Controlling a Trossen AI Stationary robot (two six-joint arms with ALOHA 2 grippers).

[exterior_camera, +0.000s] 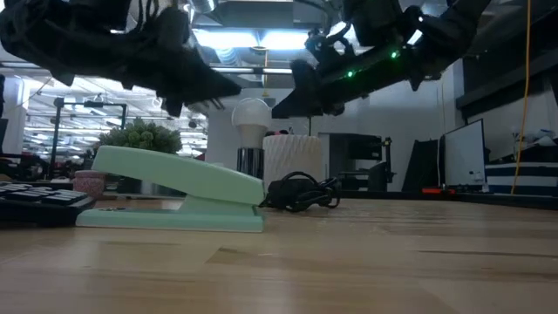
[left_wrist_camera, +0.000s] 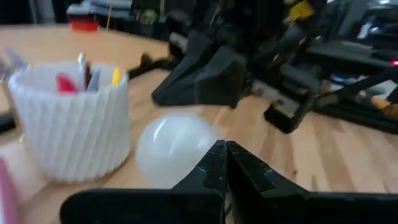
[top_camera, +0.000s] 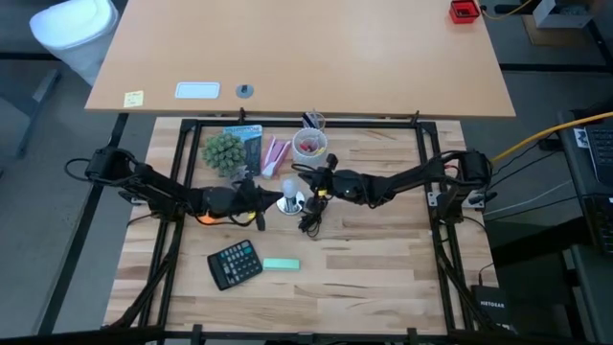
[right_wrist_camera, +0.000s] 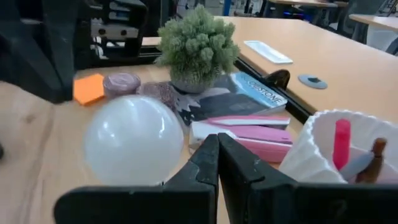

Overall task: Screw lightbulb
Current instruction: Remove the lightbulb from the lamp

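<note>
Table: pale wood table (top_camera: pixel 364 268) under both arms, with a lit room of screens and benches beyond it in the low view.
Nearest clutter: a mint stapler (exterior_camera: pixel 174 194) and a calculator (top_camera: pixel 236 264) lie at the near edge, well apart from the work.
Cord: a black cord (exterior_camera: pixel 301 192) lies coiled just beside the silver base (top_camera: pixel 290 203); a low sweep of either arm could snag it and drag the base.
Lightbulb: the lightbulb (right_wrist_camera: pixel 134 140) stands upright on that base at mid-table, between the two arms.
Left gripper: left gripper (left_wrist_camera: pixel 225 163) hangs just beside the bulb, jaws pressed together and holding nothing.
Right gripper: right gripper (right_wrist_camera: pixel 217 155) hangs on the bulb's other side, jaws likewise together and empty.
Risk: with jaws this tight, any advance would shove the glass instead of gripping it, tipping the bulb or sliding the base.
Farther back: a white ribbed cup (right_wrist_camera: pixel 348 149) of pens and a small plant (top_camera: pixel 223 151) stand close behind; a wide swing could knock them.
</note>
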